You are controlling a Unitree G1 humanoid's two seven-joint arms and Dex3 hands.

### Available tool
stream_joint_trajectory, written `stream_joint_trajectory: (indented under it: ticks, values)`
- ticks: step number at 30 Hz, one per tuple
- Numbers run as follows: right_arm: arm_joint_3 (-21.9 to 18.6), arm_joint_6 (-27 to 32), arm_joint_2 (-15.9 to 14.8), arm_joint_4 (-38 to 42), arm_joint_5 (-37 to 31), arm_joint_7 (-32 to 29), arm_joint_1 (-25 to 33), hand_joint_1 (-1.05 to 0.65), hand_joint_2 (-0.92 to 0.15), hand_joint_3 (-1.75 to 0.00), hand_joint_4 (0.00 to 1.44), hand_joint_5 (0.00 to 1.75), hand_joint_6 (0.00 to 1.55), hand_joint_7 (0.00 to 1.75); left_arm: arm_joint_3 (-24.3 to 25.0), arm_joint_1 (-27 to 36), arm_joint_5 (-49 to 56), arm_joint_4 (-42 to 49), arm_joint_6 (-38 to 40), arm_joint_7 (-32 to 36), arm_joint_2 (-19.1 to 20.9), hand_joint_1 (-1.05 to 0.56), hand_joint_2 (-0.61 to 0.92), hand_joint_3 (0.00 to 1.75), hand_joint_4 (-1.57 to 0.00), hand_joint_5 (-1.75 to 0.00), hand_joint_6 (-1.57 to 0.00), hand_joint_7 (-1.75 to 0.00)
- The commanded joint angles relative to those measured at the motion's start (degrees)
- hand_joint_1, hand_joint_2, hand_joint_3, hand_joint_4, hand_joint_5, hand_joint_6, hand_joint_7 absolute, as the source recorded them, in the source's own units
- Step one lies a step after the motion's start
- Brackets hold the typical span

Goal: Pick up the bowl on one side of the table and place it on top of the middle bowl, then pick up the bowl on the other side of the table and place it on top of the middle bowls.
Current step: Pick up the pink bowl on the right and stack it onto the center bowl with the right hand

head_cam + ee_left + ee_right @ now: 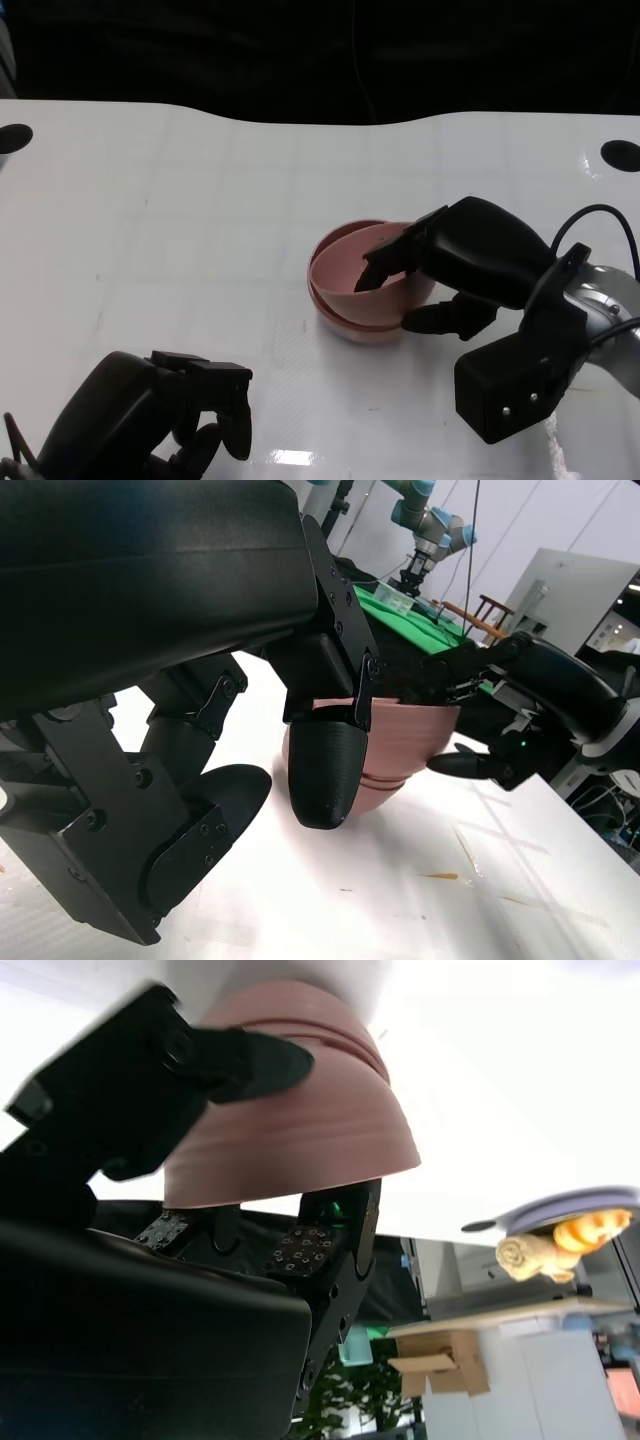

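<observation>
Fingers [385,262] of the right hand [470,265] hooked over the rim of the top pink bowl [350,268], reaching down inside its wall, with a lower digit by the outside near the base. Opening around that wall, as the right wrist view confirms: dark pads [310,1250] under the rim, another digit lying across the outer curve. Letting go of the bowl, then, no longer holding it.

Seated tilted on the stack of pink bowls [400,755] near the middle of the tabletop [180,220], slightly toward the right edge; ridges of nested rims showing beneath it in both wrist views. Not possible to tell from these views how many bowls make up the stack, nor whether the top one has settled fully.

Directly under and around the right fingers, so no reach needed; a round thing, hence no long axis to align. Probably only the rest of the release and a withdrawal away from the rim called for next, clear of the stack, so as not to drag it.

Left hand [150,415] resting at the near edge toward the left corner, fingers curled in on nothing, well apart from the bowls and farther from them than the right.
</observation>
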Motion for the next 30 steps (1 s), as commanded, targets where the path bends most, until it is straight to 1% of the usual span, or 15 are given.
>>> stream_joint_trajectory:
  ticks: [1, 2, 3, 4, 6, 9, 16, 20, 22, 25, 28, 30]
  values:
    - [0.1, 0.6, -1.4, -0.9, -0.7, 0.4, 0.3, -0.36, -0.75, -0.30, 0.68, 0.23, 0.72, 0.00, 0.1, 0.2, 0.3, -0.4, 0.1, 0.0, 0.2, 0.02, 0.13, 1.61, -0.96, -1.63, -0.93, -1.37]
    - [0.1, 0.3, -1.6, -0.9, -1.0, -0.1, 0.5, -0.37, -0.78, -0.24, 0.66, 0.24, 0.71, 0.00, 0.1, 0.1, 0.3, -0.3, 0.0, 0.1, 0.3, 0.02, 0.13, 1.61, -0.96, -1.62, -0.93, -1.37]
    - [0.1, 0.0, -1.7, -0.8, -1.2, -0.5, 0.6, -0.40, -0.83, -0.16, 0.64, 0.26, 0.71, 0.00, 0.1, 0.1, 0.4, -0.2, -0.1, 0.2, 0.3, 0.02, 0.13, 1.61, -0.96, -1.62, -0.93, -1.37]
    - [0.0, 0.0, -1.9, -1.2, -1.2, -0.5, 0.9, -0.41, -0.86, -0.12, 0.63, 0.27, 0.70, 0.00, 0.1, 0.1, 0.4, -0.2, 0.0, 0.2, 0.3, 0.03, 0.13, 1.61, -0.96, -1.62, -0.93, -1.37]
    - [-0.2, 0.0, -2.2, -1.7, -1.4, -0.5, 1.4, -0.43, -0.89, -0.09, 0.62, 0.28, 0.70, 0.00, 0.1, 0.1, 0.4, -0.2, 0.1, 0.1, 0.3, 0.03, 0.13, 1.60, -0.97, -1.62, -0.94, -1.37]
    - [-0.6, 0.4, -2.5, -2.9, -1.0, -0.2, 2.2, -0.45, -0.91, -0.06, 0.59, 0.28, 0.68, 0.00, 0.1, 0.2, 0.2, -0.4, 0.3, 0.0, 0.2, 0.03, 0.13, 1.60, -0.96, -1.61, -0.94, -1.36]
    - [-2.1, 0.1, -3.6, -6.6, -1.3, -3.1, 5.6, -0.48, -0.92, -0.04, 0.52, 0.27, 0.60, 0.00, 0.0, 0.2, 0.5, -1.0, 1.2, -0.2, 0.4, 0.03, 0.13, 1.59, -0.96, -1.64, -0.93, -1.38]
    - [-3.3, 0.5, -5.6, -10.8, -1.4, -3.3, 9.8, -0.53, -0.92, -0.08, 0.35, 0.22, 0.46, 0.00, 0.0, -0.2, 0.5, -0.3, 0.4, 0.0, 0.5, 0.05, 0.12, 1.59, -0.96, -1.62, -0.94, -1.36]
    - [-3.6, 0.6, -6.2, -12.1, -1.6, -3.2, 11.1, -0.54, -0.92, -0.09, 0.29, 0.21, 0.42, 0.00, 0.0, -0.2, 0.5, -0.2, 0.3, 0.1, 0.6, 0.05, 0.12, 1.59, -0.96, -1.63, -0.94, -1.36]
    - [-3.8, 1.1, -7.4, -14.4, -2.5, -2.7, 13.4, -0.55, -0.92, -0.10, 0.25, 0.20, 0.39, 0.00, 0.2, -0.2, 0.9, 0.0, 0.1, 0.3, 0.7, 0.04, 0.12, 1.58, -0.96, -1.63, -0.94, -1.36]
    - [-3.6, 2.2, -8.5, -16.6, -2.9, -0.9, 15.1, -0.55, -0.92, -0.13, 0.22, 0.21, 0.37, 0.00, 0.2, -0.3, 1.0, 0.4, -0.3, 0.6, 0.8, 0.04, 0.13, 1.58, -0.96, -1.63, -0.94, -1.36]
    - [-3.6, 2.4, -8.7, -17.0, -2.8, -0.5, 15.7, -0.55, -0.92, -0.13, 0.21, 0.22, 0.37, 0.00, 0.3, -0.4, 1.0, 0.6, -0.6, 0.6, 0.8, 0.04, 0.13, 1.59, -0.96, -1.63, -0.94, -1.36]
